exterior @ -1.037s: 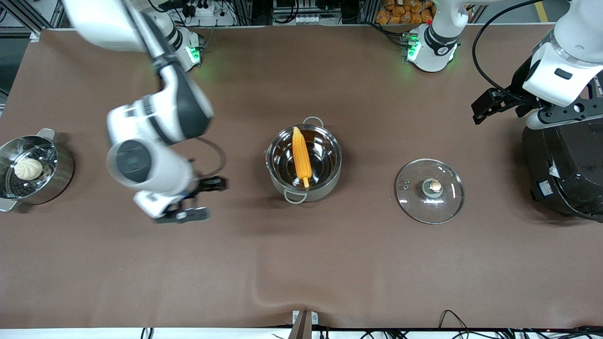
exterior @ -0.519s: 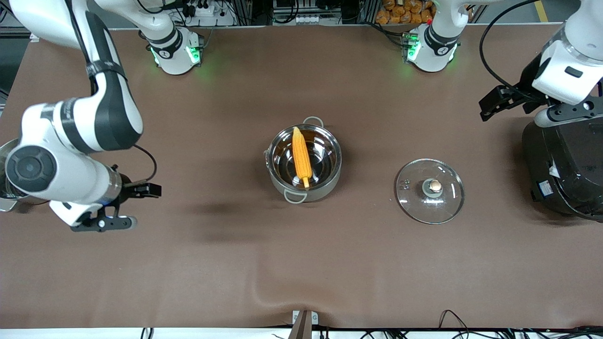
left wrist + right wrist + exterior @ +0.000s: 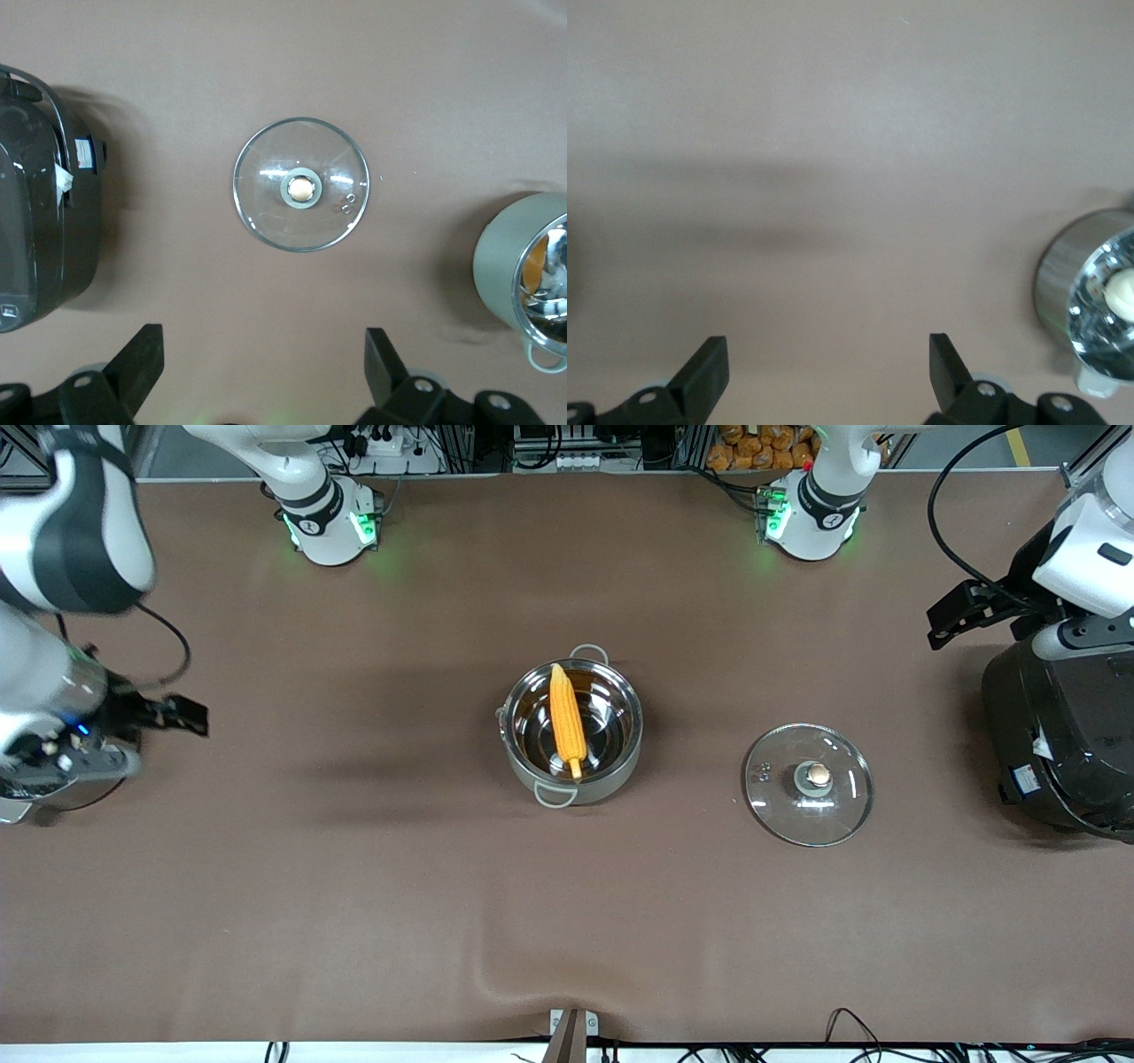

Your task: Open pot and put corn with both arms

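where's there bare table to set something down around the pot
Bare brown table lies between the pot holding the corn and the glass lid, and all along the edge nearest the front camera. The ends are crowded: the rice cooker at one, the steamer pot at the other.

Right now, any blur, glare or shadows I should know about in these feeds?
Front view: right gripper smeared by motion; soft shadow streaks on the table; reflections inside the pot around the corn. Left wrist view: sharp, lid clear. Right wrist view: hazy, faint shadow bands.
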